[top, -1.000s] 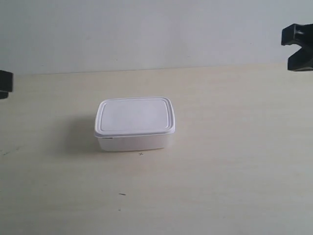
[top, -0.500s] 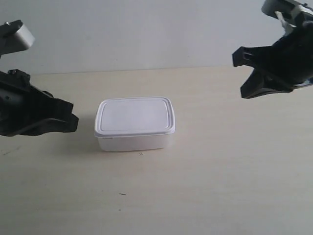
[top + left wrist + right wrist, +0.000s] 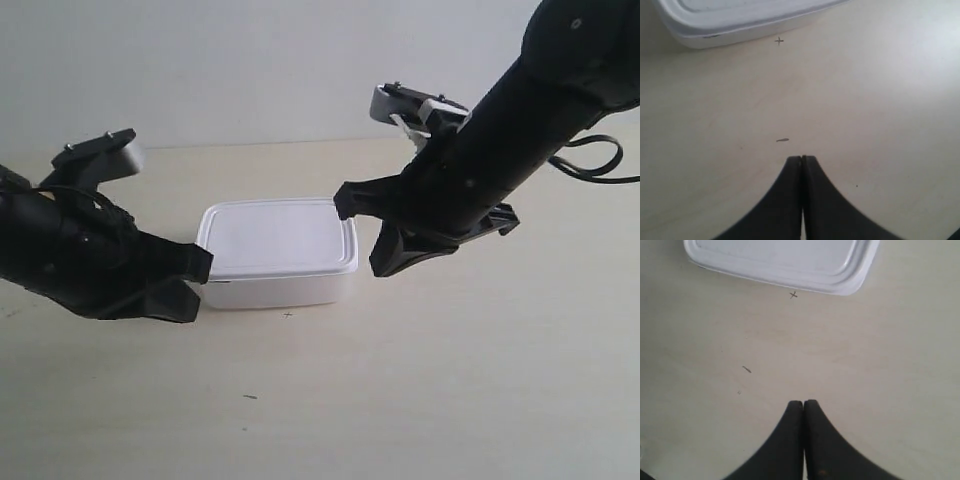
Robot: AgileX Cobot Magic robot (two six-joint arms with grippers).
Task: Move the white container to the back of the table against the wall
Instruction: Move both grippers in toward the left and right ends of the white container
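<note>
The white container (image 3: 277, 250) stands lid-on near the middle of the beige table (image 3: 450, 380), well short of the plain wall (image 3: 300, 60). The arm at the exterior view's left reaches in low, its gripper (image 3: 195, 282) right at the container's left side; whether they touch is unclear. The arm at the exterior view's right comes down from above, its gripper (image 3: 362, 232) close by the container's right end. In the left wrist view my left gripper (image 3: 801, 158) is shut and empty, the container (image 3: 740, 20) ahead. My right gripper (image 3: 803, 402) is also shut and empty, the container (image 3: 785, 262) beyond it.
A small pencilled cross (image 3: 288, 315) sits just in front of the container, and a short dark speck (image 3: 249, 397) lies nearer the front. A black cable (image 3: 600, 160) loops off the arm at the exterior view's right. Bare table lies between container and wall.
Both arms have swung in from the edges of the exterior view and dropped toward the container, one on each side. The container has not moved.
</note>
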